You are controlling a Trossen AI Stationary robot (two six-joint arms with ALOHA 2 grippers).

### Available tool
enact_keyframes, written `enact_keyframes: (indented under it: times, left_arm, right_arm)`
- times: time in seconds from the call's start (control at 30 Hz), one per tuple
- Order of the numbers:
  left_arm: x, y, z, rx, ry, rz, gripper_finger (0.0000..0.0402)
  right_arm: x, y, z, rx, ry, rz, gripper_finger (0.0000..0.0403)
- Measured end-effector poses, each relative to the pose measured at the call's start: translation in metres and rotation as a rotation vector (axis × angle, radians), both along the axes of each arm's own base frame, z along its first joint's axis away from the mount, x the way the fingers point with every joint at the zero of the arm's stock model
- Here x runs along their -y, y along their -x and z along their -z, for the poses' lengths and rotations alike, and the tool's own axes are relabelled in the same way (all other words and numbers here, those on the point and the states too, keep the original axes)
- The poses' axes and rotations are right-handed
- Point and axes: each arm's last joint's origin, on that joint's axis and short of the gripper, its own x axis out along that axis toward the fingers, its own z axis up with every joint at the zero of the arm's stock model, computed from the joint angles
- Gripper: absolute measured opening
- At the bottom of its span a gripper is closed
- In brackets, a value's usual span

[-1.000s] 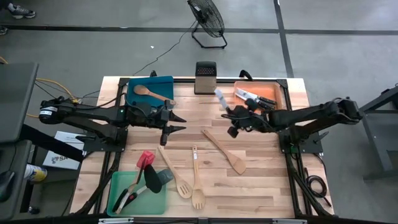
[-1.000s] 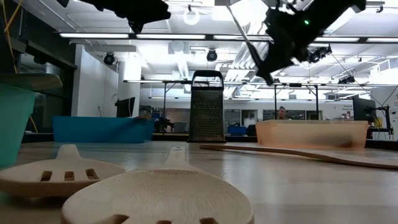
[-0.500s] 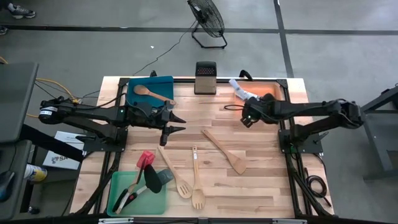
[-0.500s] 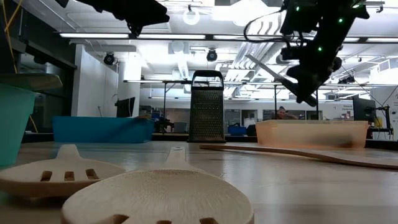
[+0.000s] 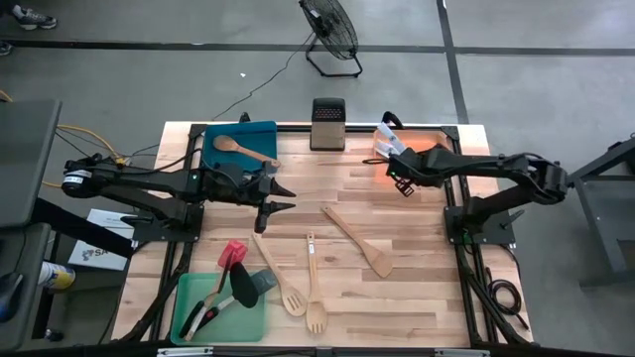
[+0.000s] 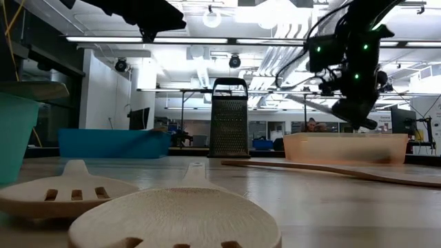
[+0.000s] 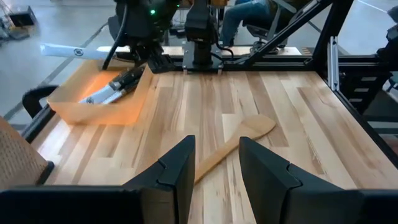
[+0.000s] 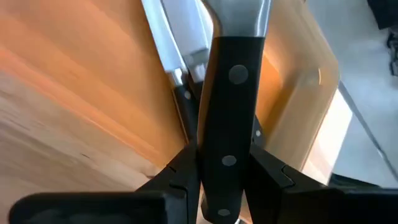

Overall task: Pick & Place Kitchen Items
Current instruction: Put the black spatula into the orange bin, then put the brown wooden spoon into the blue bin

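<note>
My right gripper (image 5: 397,171) is shut on a black-handled steel knife (image 5: 383,138) over the left part of the orange tray (image 5: 438,143). Other knives (image 8: 177,62) lie in that tray beneath it. My left gripper (image 5: 285,195) hangs open above the table's left middle with nothing between its fingers (image 7: 214,165). A wooden spatula (image 5: 357,241), a slotted wooden spoon (image 5: 281,278) and a wooden fork (image 5: 314,290) lie flat on the table. A red spatula (image 5: 232,256) leans out of the green tray (image 5: 189,297). My right gripper pinches the knife's black riveted handle (image 8: 229,106) by its two narrow edges between the two fingers (image 8: 186,165). The fingers slant down from the table's right side. The blade (image 7: 68,51) sticks out ahead of them. The knife hangs low over the orange tray.
An upright metal grater (image 5: 327,123) stands at the far edge in the middle. The blue tray (image 5: 260,132) at the far left holds a wooden spoon (image 5: 241,149). The green tray at the near left holds black and grey spatulas (image 5: 238,297). Bare wood lies between the two arms.
My right gripper has carried the knife from above the table's middle toward the far right, to over the orange tray. It has sunk and tipped steeply downward. It has stayed shut on the handle, and the blade now reaches over the tray's left end.
</note>
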Motion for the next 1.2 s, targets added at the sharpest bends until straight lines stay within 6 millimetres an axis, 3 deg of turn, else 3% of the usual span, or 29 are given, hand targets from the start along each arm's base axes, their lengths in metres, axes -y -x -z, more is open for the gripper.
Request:
enact_keyframes:
  times: [0.37, 0.7, 1.2]
  left_arm:
    - [0.0, 0.001, 0.002, -0.025, 0.006, -0.002, 0.0123]
    - [0.0, 0.001, 0.002, -0.025, 0.008, -0.002, 0.0123]
    - [0.0, 0.001, 0.003, -0.033, 0.014, -0.004, 0.0123]
  right_arm:
    - [0.02, -0.002, 0.03, -0.214, -0.104, -0.006, 0.0091]
    - [0.021, -0.003, 0.034, -0.24, -0.125, -0.021, 0.0101]
    - [0.021, -0.002, 0.031, -0.23, -0.108, -0.012, 0.0192]
